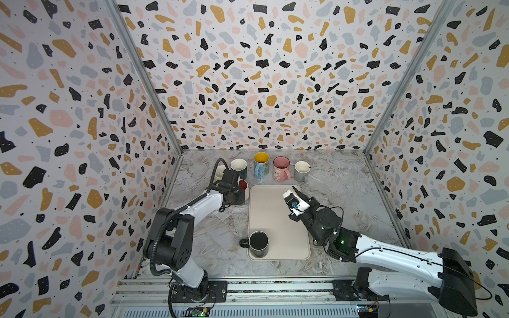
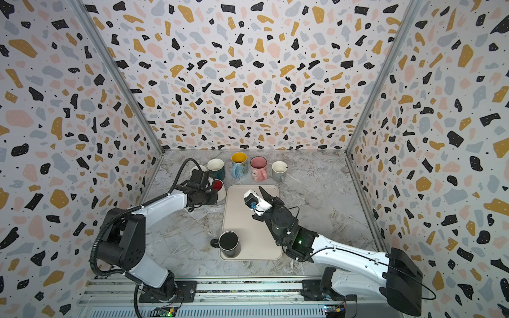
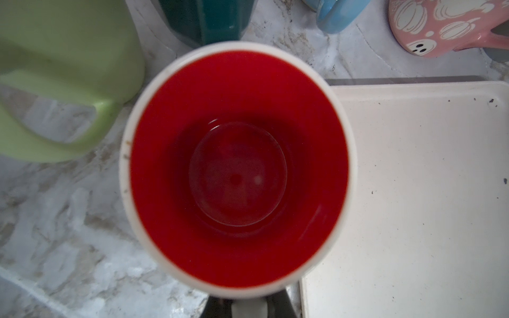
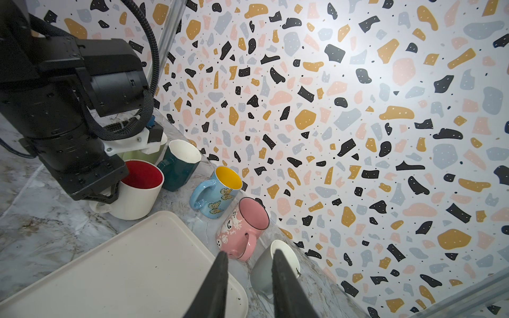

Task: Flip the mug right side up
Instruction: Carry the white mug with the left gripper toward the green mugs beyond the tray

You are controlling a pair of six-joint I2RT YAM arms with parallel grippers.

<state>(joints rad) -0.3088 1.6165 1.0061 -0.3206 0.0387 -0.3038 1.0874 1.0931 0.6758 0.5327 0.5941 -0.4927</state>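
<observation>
Left gripper point(image 4: 108, 196): black fingers closed on the handle of the white ceramic mug with red inside point(image 4: 137, 198). The handle shows between the fingers in the left wrist view.

White mug, red-lined point(image 1: 243, 185): upright, mouth up, just beside the far left corner of the cream rectangular plastic tray point(image 1: 275, 225). Its base is down at the grey marble-patterned tabletop point(image 1: 344, 192), and its wall is close against the tray's edge.

Right gripper point(image 4: 250, 254): black fingers parted, nothing between them. It is held above the tray's far right part and points past the tray's far edge.

Pale green mug point(image 3: 68, 55): beyond the white mug, off the tray's far left corner.

Row beyond the tray's far edge, all upright, left to right:
- dark teal faceted mug, white inside point(image 1: 239, 166)
- light blue mug with butterflies, yellow inside point(image 1: 261, 165)
- pink mug with white ghost and pumpkin drawings point(image 1: 281, 169)
- grey mug, white inside point(image 1: 301, 170)

Black cylindrical mug point(image 1: 258, 243): stands on the tray's near left corner, with its handle reaching out over the tray's left edge. Its mouth faces up.
</observation>
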